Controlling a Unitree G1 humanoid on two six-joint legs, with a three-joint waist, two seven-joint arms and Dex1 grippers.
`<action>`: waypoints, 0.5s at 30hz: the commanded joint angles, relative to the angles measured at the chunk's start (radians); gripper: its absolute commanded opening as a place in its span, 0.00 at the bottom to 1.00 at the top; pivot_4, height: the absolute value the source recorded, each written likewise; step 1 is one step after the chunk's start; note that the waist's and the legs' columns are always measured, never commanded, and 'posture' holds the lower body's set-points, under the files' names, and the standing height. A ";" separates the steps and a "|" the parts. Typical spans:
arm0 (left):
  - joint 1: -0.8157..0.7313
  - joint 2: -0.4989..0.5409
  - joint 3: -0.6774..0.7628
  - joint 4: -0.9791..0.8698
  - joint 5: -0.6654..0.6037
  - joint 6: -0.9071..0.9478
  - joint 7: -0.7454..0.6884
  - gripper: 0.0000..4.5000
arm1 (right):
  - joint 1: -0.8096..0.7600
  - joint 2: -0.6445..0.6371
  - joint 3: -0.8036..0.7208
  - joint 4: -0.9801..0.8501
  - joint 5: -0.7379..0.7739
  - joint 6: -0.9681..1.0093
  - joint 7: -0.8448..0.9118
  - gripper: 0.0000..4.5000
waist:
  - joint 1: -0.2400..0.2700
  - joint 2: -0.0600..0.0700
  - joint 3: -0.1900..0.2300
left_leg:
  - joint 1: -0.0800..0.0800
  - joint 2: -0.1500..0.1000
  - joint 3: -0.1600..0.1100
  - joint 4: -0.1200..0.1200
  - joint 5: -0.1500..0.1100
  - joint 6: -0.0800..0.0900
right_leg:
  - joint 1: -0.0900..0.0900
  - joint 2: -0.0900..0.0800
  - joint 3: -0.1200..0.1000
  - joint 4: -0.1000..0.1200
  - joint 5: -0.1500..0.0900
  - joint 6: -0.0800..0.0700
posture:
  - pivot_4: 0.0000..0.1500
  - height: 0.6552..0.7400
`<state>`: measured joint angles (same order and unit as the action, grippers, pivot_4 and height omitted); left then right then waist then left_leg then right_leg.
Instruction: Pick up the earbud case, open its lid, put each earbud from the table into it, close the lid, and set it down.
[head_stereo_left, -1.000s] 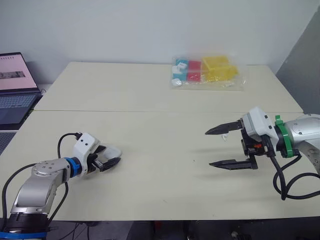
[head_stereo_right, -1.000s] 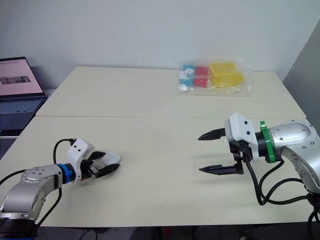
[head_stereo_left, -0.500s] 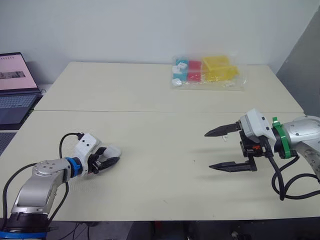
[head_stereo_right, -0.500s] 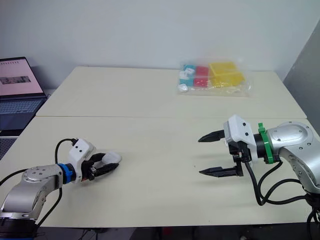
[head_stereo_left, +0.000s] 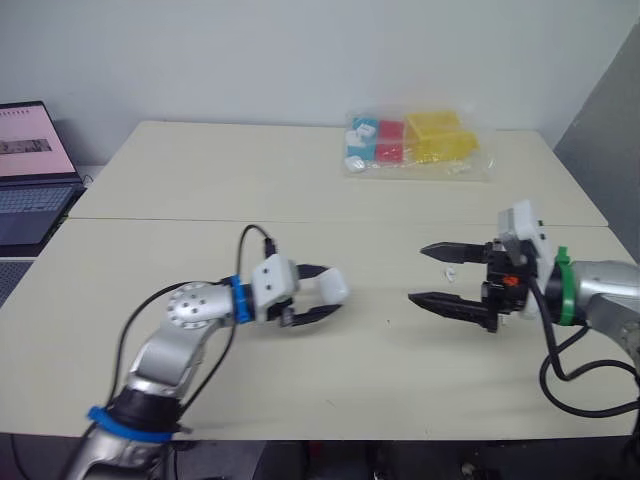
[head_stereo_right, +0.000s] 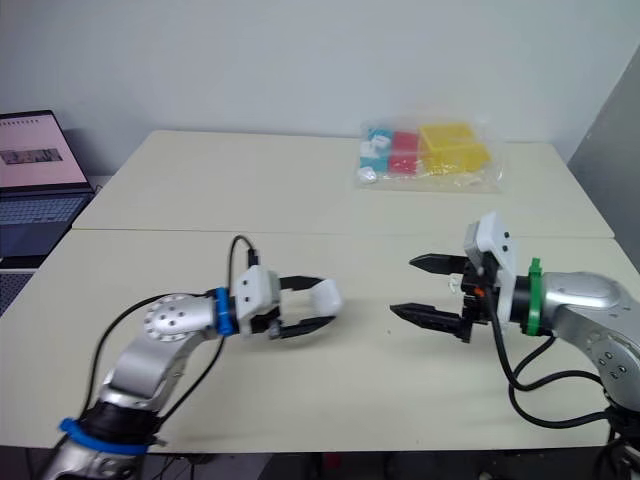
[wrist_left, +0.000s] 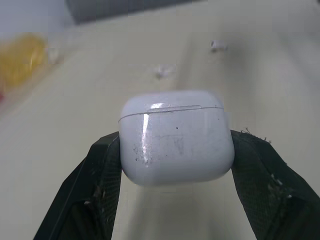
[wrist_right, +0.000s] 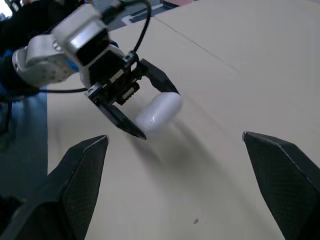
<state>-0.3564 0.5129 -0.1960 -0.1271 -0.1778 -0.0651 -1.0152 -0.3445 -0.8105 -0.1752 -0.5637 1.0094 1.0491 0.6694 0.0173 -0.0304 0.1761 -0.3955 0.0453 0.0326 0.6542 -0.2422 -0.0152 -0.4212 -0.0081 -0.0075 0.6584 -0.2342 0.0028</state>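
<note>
A white earbud case (wrist_left: 176, 136), closed lid up, is pinched between the two black fingers of my left gripper (head_stereo_left: 328, 290), just above the middle of the near table. The case also appears in the right wrist view (wrist_right: 159, 111). My right gripper (head_stereo_left: 420, 273) stands open a short way to the right of it, fingers pointing at the case, nothing between them. One small white earbud (head_stereo_left: 449, 272) lies on the table by the right gripper's upper finger. In the left wrist view two small white earbuds (wrist_left: 218, 45) (wrist_left: 161, 71) lie on the table beyond the case.
A clear plastic bag (head_stereo_left: 415, 143) of yellow, red and blue boxes lies on the far table. An open laptop (head_stereo_left: 30, 170) sits at the far left. A seam (head_stereo_left: 200, 221) runs between the two tables. A grey panel (head_stereo_left: 610, 120) stands at the right.
My left arm has carried the case off the left part of the table and rightward to the middle. The right gripper has turned and shifted a little toward it.
</note>
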 joint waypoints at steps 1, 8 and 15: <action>-0.032 -0.039 -0.015 0.068 0.040 -0.198 0.009 0.62 | -0.041 0.032 -0.018 0.006 0.170 0.142 -0.155 1.00 | -0.005 0.000 0.000 | 0.000 0.000 0.000 0.000 0.000 0.000 | 0.000 0.001 0.000 0.000 0.000 0.000 | 1.00 1.00; -0.053 -0.074 -0.054 0.126 0.057 -0.341 -0.015 0.62 | -0.064 0.101 -0.006 0.068 0.379 0.219 -0.378 1.00 | -0.011 0.000 0.000 | -0.004 0.001 -0.002 0.005 0.000 0.000 | 0.000 0.003 -0.002 0.000 0.000 0.001 | 1.00 1.00; -0.058 -0.084 -0.056 0.129 0.050 -0.347 -0.005 0.62 | -0.086 0.136 0.065 0.133 0.482 0.228 -0.475 1.00 | -0.019 0.000 0.000 | -0.004 0.001 -0.002 0.007 0.000 0.001 | 0.000 0.003 -0.001 0.001 0.002 0.002 | 1.00 1.00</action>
<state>-0.3970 0.4356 -0.2532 0.0153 -0.1141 -0.4021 -1.0317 -0.4101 -0.6732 -0.1119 -0.4232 1.4516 1.2797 0.2064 -0.0014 -0.0303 0.1761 -0.3992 0.0465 0.0302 0.6610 -0.2425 -0.0147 -0.4214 -0.0049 -0.0087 0.6592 -0.2326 0.0047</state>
